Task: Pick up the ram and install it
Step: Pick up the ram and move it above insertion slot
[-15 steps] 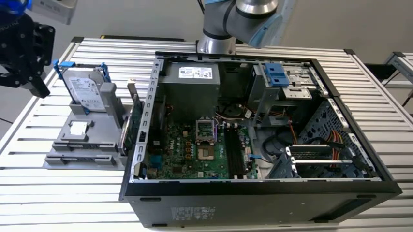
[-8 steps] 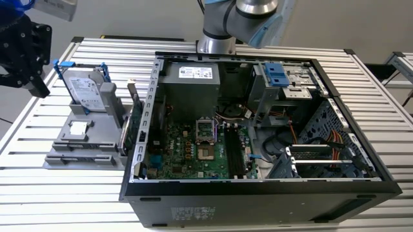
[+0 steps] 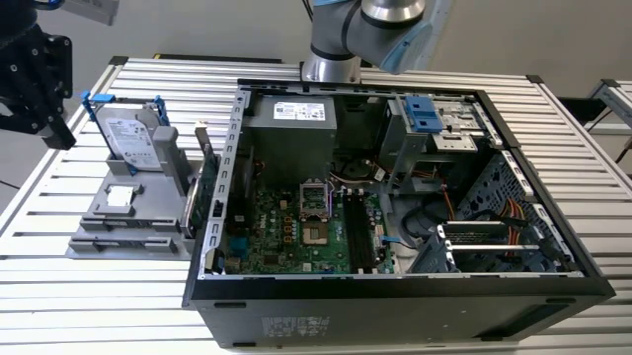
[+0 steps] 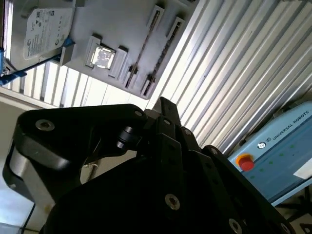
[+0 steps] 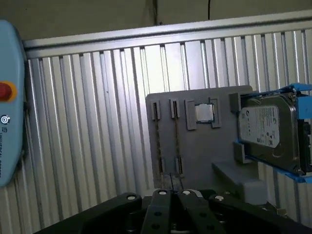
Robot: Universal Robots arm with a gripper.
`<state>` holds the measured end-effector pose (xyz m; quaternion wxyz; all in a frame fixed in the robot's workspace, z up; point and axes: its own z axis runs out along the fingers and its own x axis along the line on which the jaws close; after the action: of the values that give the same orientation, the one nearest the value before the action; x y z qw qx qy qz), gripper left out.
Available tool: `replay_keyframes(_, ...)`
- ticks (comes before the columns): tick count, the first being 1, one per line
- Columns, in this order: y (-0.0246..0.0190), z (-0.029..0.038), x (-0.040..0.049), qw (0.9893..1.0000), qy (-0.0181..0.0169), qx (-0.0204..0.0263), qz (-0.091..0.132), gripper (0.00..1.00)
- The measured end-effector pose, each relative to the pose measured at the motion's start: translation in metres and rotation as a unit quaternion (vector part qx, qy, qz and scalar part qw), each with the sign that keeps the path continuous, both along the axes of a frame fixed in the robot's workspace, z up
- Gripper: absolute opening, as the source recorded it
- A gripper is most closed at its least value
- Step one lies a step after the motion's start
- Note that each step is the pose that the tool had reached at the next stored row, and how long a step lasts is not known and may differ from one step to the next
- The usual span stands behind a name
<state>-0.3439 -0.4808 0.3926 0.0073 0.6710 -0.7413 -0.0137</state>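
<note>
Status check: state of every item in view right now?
PC case: side open.
gripper: shut, away from the PC case.
hard drive: upright in holder, blue clips on.
processor chip: seated in holder pocket.
green card: upright beside PC case.
long slots of holder: cannot tell if ram inside.

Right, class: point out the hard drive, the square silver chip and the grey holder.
hard drive (image 5: 268, 134): first wrist view, its labelled top face.
square silver chip (image 5: 204, 113): first wrist view, its middle.
grey holder (image 5: 197, 153): first wrist view, bare flat surface.
</note>
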Motion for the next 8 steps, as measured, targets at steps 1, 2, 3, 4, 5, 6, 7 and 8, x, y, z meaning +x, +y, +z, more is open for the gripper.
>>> replay_keyframes(1, 0.0, 0.0, 0.0, 1.0, 0.0, 0.0, 0.009, 0.0)
replay_keyframes(2, 0.0, 0.0, 0.0, 0.9998, 0.0, 0.0, 0.018, 0.0)
replay_keyframes(3, 0.0, 0.0, 0.0, 0.9996, 0.0, 0.0, 0.027, 0.0)
replay_keyframes(4, 0.0, 0.0, 0.0, 0.9994, 0.0, 0.0, 0.035, 0.0)
replay_keyframes(5, 0.0, 0.0, 0.0, 0.999, 0.0, 0.0, 0.044, 0.0)
replay_keyframes(6, 0.0, 0.0, 0.0, 0.9986, 0.0, 0.0, 0.053, 0.0)
replay_keyframes(7, 0.0, 0.0, 0.0, 0.9981, 0.0, 0.0, 0.062, 0.0)
replay_keyframes(8, 0.0, 0.0, 0.0, 0.9975, 0.0, 0.0, 0.07, 0.0)
